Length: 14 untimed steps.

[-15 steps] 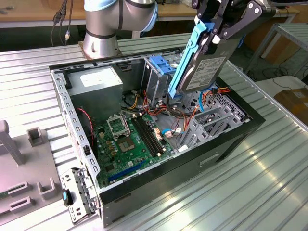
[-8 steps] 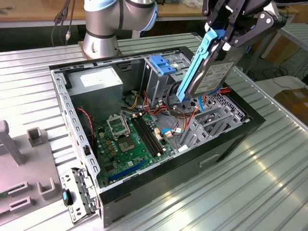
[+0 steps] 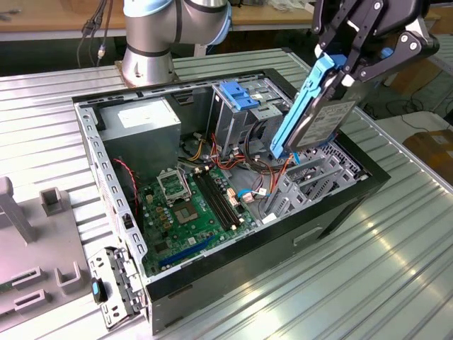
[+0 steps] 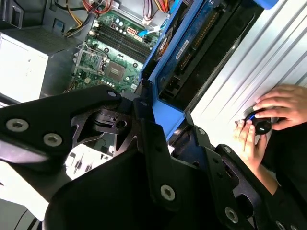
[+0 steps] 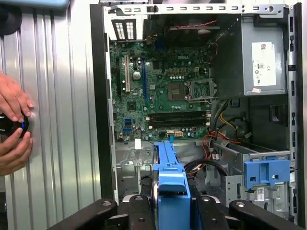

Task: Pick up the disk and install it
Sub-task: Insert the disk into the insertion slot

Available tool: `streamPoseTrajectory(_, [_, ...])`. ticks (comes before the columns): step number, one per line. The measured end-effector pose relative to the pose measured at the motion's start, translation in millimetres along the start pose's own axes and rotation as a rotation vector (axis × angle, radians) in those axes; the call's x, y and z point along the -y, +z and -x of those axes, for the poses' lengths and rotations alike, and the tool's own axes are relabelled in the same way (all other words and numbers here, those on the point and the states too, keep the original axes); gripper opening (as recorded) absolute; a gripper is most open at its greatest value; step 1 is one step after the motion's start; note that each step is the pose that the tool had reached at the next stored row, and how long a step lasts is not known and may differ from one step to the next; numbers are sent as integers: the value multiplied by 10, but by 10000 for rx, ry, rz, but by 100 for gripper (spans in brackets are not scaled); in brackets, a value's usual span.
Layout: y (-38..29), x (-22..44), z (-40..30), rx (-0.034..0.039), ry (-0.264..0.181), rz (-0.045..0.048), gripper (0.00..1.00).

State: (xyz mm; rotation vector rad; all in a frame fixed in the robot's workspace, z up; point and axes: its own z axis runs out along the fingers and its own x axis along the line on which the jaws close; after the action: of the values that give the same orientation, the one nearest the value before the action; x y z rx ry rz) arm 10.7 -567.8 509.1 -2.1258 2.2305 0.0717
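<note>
My gripper is shut on the disk, a grey hard drive framed by a bright blue carrier rail. The disk hangs tilted, its lower end over the right side of the open computer case, above the grey drive bay. In the second wrist view the disk runs away from the black gripper, edge on. In the first wrist view the disk's blue rail sticks out between the black fingers, pointing at the case interior.
Inside the case lie the green motherboard, a grey power supply, red and blue cables, and a tall cage with a blue latch. A person's hands hold a black knob beside the case. Grey fixtures stand at the exterior view's left.
</note>
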Motion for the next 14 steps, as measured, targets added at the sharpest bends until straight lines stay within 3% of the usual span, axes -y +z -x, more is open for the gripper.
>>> streamPoseTrajectory(5, [30,107,-39,-1,27,-2,37])
streamPoseTrajectory(8, [65,226,-57,-3,38,-3,37])
streamPoseTrajectory(14, [130,393,-59,-6,39,-3,37])
